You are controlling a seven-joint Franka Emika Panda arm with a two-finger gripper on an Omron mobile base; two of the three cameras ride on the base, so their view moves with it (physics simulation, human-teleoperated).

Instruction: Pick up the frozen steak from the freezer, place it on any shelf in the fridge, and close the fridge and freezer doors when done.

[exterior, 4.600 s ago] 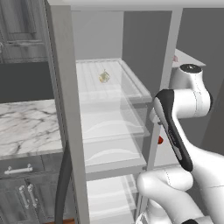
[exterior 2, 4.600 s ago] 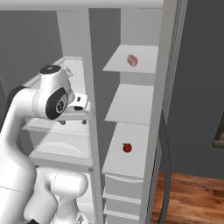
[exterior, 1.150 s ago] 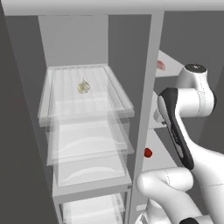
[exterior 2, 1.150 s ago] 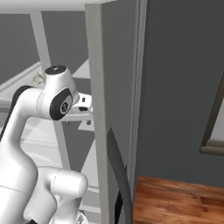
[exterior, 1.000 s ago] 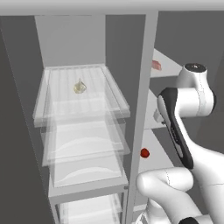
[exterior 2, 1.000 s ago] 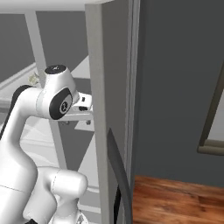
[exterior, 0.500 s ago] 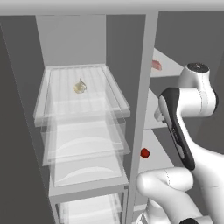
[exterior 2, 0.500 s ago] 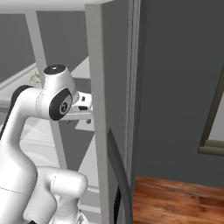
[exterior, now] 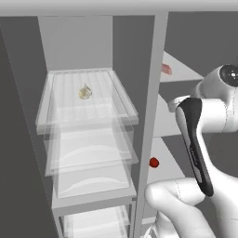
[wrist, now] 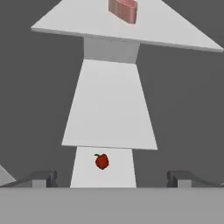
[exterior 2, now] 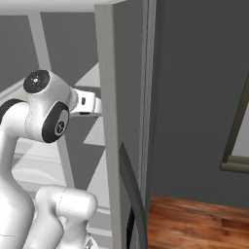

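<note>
A: Steak [wrist: 123, 9] position?
B: Top shelf [wrist: 175, 26] of the right compartment, far up from the claw [wrist: 112, 178]. Pink slab, lying flat; long axis appears to run left-right across the shelf, partly cut off by the frame edge.
A: Claw?
B: Released, jaws spread wide, nothing between them.
A: Other items?
B: Red fruit [wrist: 101, 161] on a lower shelf; pale item [exterior: 85, 92] on the left compartment's top tray [exterior: 122, 100].
A: Labels?
B: None legible.

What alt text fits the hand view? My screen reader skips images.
A pink steak lies on the top white shelf of an open compartment; a small red fruit sits two shelves lower. The open gripper holds nothing.
</note>
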